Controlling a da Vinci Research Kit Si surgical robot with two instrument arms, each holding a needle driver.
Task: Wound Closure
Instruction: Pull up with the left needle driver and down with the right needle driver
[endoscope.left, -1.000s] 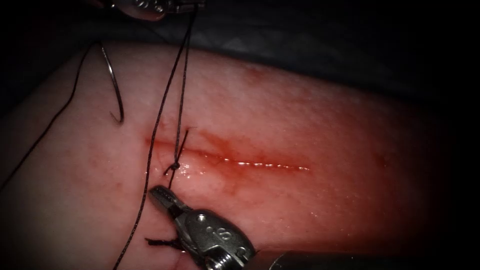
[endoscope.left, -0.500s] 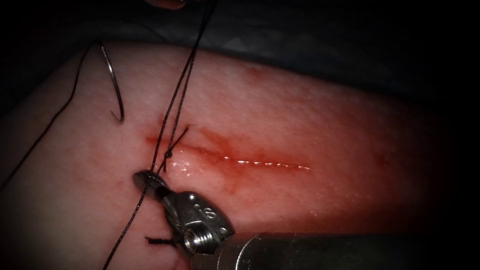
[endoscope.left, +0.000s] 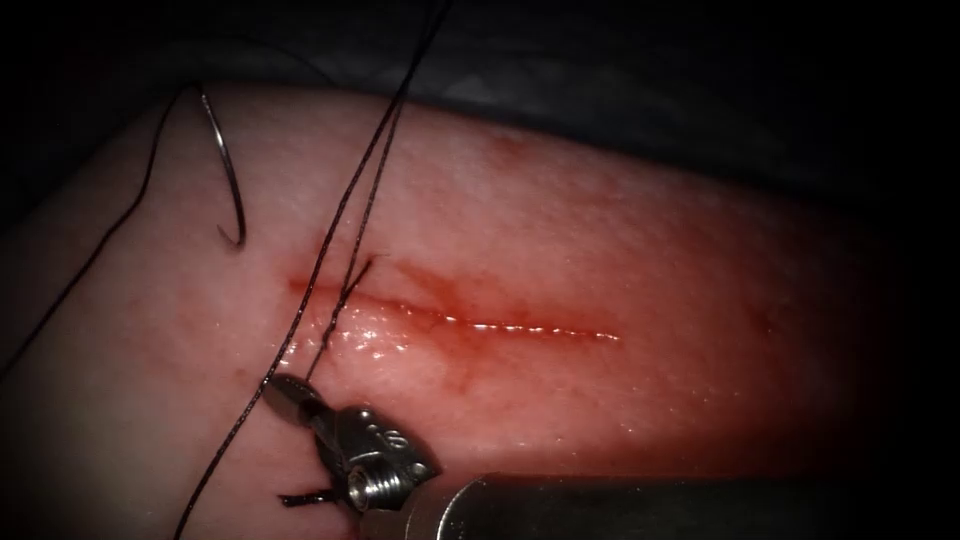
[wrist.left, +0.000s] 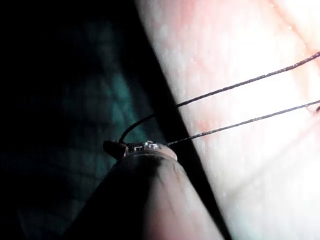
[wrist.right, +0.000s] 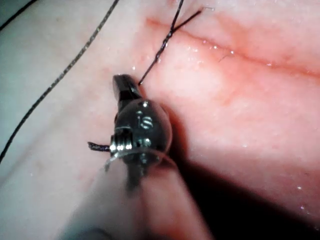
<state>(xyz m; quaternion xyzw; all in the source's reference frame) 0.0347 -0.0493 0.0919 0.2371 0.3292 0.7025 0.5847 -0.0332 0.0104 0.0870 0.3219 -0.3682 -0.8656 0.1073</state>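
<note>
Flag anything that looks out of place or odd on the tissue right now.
The needle lies loose on the tissue, left of the cut, held by neither claw. A frayed cut end of thread lies beside the right claw, which grips the thread near the stitch. The left claw holds thread too. Red fluid stains the cut's edges.

Needle lies free on the tissue near its upper left edge, well left of the cut, not in the tissue and apart from both tools.

Two strands of thread run from the left end of the cut up over the tissue's upper edge to the left pincer (off the tissue, beyond that edge).

Right pincer sits below the cut's left end, on the short thread tail from the knot. A cut end of thread lies beside its wrist, near the lower edge.
</note>
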